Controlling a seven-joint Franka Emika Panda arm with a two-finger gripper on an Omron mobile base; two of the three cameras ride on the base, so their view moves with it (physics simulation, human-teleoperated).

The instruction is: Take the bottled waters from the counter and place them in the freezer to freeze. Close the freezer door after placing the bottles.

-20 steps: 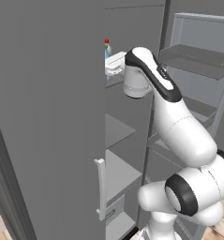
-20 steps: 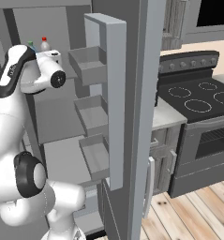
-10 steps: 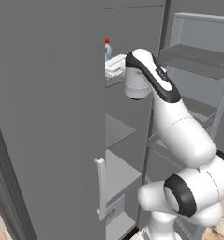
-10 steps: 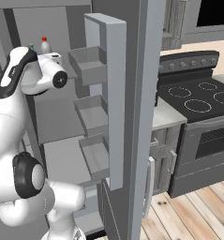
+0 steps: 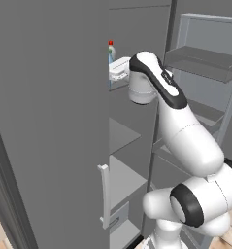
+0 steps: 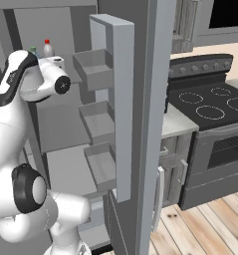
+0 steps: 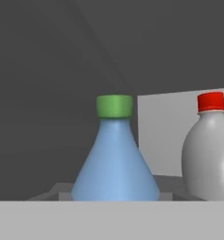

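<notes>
A translucent blue bottled water (image 7: 115, 161) with a green cap (image 6: 33, 49) stands dead centre and very close in the hand view. The whitish red-capped bottle (image 7: 209, 154) (image 5: 110, 50) (image 6: 48, 48) stands just to its right on the same upper shelf of the open freezer (image 5: 137, 131). My gripper (image 5: 113, 71) (image 6: 45, 59) reaches into that shelf and is shut around the blue bottle. Its fingertips are hidden. The counter (image 6: 179, 121) lies to the right, beside the stove.
A tall grey door panel (image 5: 49, 121) with a short handle (image 5: 104, 194) stands close on the arm's left. An open door with grey bins (image 6: 98, 112) (image 5: 200, 63) stands on its right. Lower freezer shelves (image 5: 122, 133) lie under the hand. The black stovetop (image 6: 210, 102) is further right.
</notes>
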